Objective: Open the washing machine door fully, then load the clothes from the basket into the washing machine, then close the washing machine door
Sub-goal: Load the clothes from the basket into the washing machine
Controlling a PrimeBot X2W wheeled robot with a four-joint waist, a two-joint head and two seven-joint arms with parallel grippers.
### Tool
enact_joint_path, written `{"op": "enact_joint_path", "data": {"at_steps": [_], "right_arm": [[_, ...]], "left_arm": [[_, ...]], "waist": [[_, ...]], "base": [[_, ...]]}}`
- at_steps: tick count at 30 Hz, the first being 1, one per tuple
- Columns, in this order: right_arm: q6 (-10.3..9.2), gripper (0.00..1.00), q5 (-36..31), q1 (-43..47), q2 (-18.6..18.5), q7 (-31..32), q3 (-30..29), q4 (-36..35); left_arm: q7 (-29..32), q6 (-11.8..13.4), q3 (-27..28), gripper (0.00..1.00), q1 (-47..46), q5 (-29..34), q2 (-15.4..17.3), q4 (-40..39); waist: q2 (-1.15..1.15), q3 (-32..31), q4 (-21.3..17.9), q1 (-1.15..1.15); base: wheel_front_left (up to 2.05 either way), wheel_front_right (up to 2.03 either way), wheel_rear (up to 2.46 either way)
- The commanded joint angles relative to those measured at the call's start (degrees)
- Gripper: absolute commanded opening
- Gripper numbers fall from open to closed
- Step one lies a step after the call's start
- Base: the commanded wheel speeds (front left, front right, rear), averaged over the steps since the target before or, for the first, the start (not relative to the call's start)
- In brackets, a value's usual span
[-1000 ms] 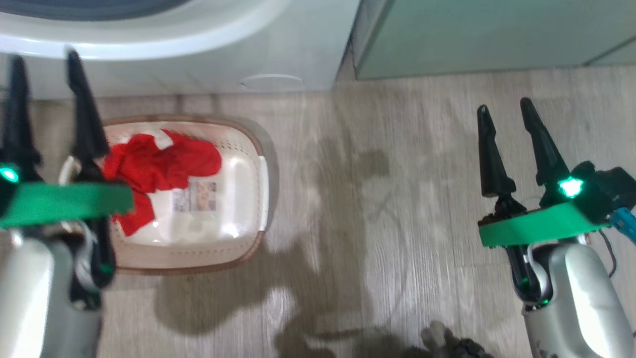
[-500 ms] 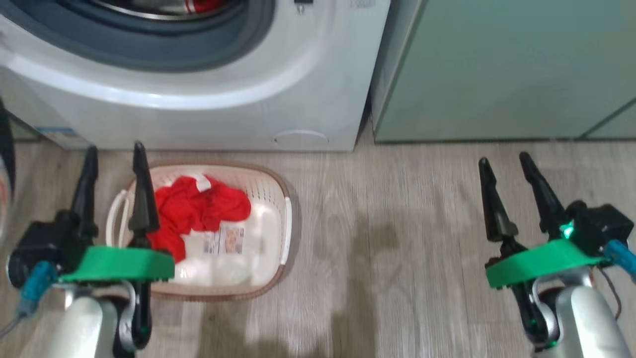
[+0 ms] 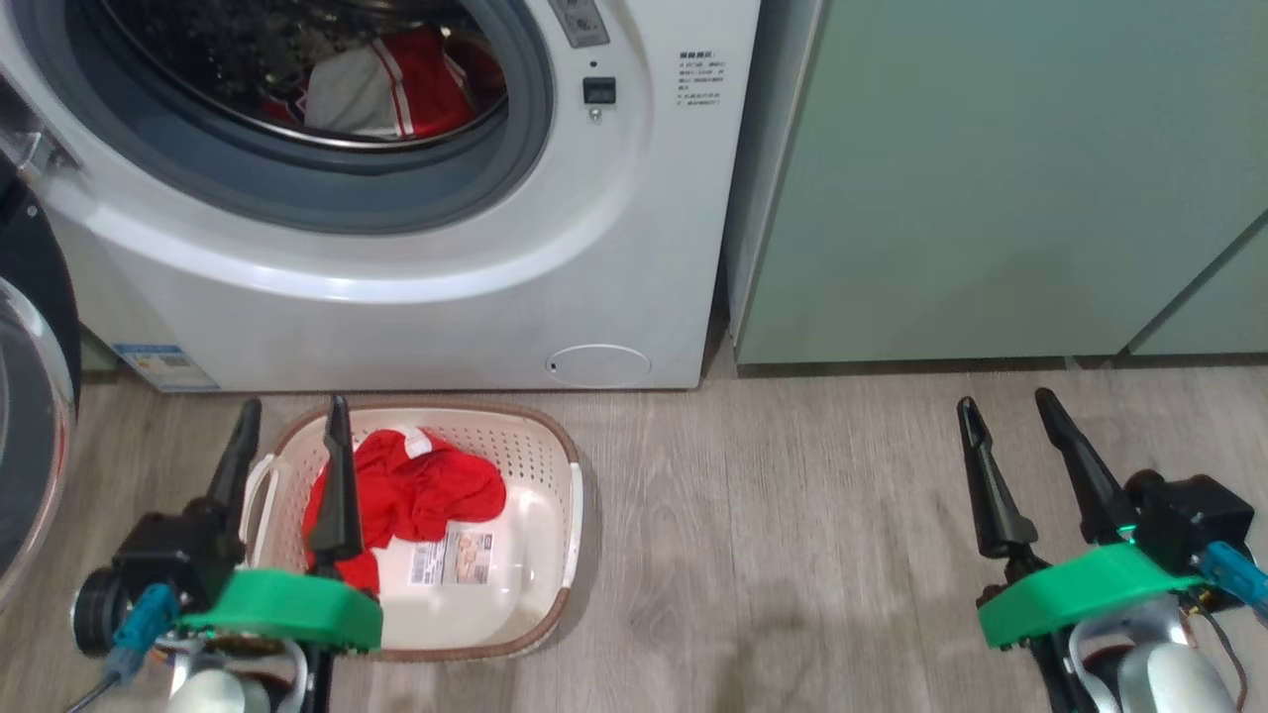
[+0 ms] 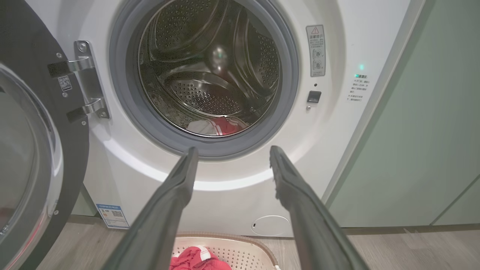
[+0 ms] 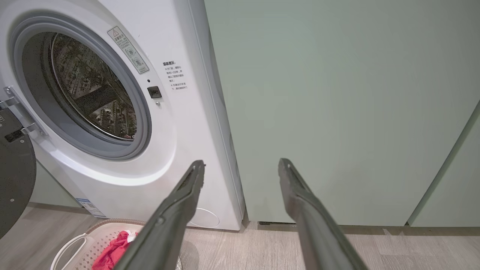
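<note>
The white washing machine [image 3: 634, 248] stands with the washing machine door [image 3: 30, 396] swung wide open to the left, black rim and glass bowl showing. A red and white garment [image 3: 396, 89] lies in the steel drum [image 4: 210, 75]. On the floor before the washer, the cream basket [image 3: 560, 465] holds red clothes [image 3: 416, 490] beside its floor label. My left gripper [image 3: 294, 404] hangs open and empty over the basket's left end, its fingers [image 4: 180, 183] pointing at the drum mouth. My right gripper [image 3: 1005, 399] is open and empty, far right over bare floor, facing the cabinet.
Pale green cabinets [image 3: 991, 178] stand right of the washer, set back behind its front. A round filter cap [image 3: 597, 364] and a blue sticker [image 3: 158, 361] sit low on the washer. Wood-look floor [image 3: 792, 515] stretches between the basket and my right gripper.
The head camera has tilted up, bringing the drum opening and cabinets into view. My left gripper has stayed at about the same height and only looks lower and smaller in the head view. Both grippers stay open.
</note>
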Motion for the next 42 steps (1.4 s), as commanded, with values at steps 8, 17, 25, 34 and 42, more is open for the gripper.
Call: {"op": "enact_joint_path", "data": {"at_steps": [8, 17, 25, 34, 42], "right_arm": [[0.00, 1.00, 0.29, 0.57, -0.18, 0.86, 0.71, -3.31], [0.00, 1.00, 0.33, 0.57, -0.18, 0.88, 0.58, -3.85], [0.00, 1.00, 0.42, 0.52, -0.18, 0.80, 0.49, -3.85], [0.00, 1.00, 0.57, 0.38, -0.18, 0.70, 0.28, -4.40], [0.00, 1.00, 0.29, -1.81, -0.18, 0.60, 0.56, -6.16]], "left_arm": [[1.41, 0.37, 1.41, 1.00, -0.06, 0.95, 1.74, -2.12], [1.79, 0.50, 1.03, 1.00, -0.24, 0.73, 1.97, -2.13], [1.63, 0.66, 0.86, 1.00, -0.44, 0.40, 1.88, -1.91], [1.63, 0.73, 0.32, 1.00, -1.94, 0.77, 2.16, -1.31], [3.33, -1.72, -0.79, 1.00, -11.05, 0.17, 2.54, 5.06]], "waist": [[-0.01, -1.45, -0.33, 0.01], [-0.01, -1.22, -0.02, 0.01], [-0.01, -1.28, 0.33, 0.01], [-0.01, -0.34, 1.09, 0.01], [-0.01, 5.55, 1.08, 0.01]], "base": [[0.00, 0.00, 0.00], [0.00, 0.00, 0.00], [0.00, 0.00, 0.00], [0.00, 0.00, 0.00], [0.00, 0.00, 0.00]]}}
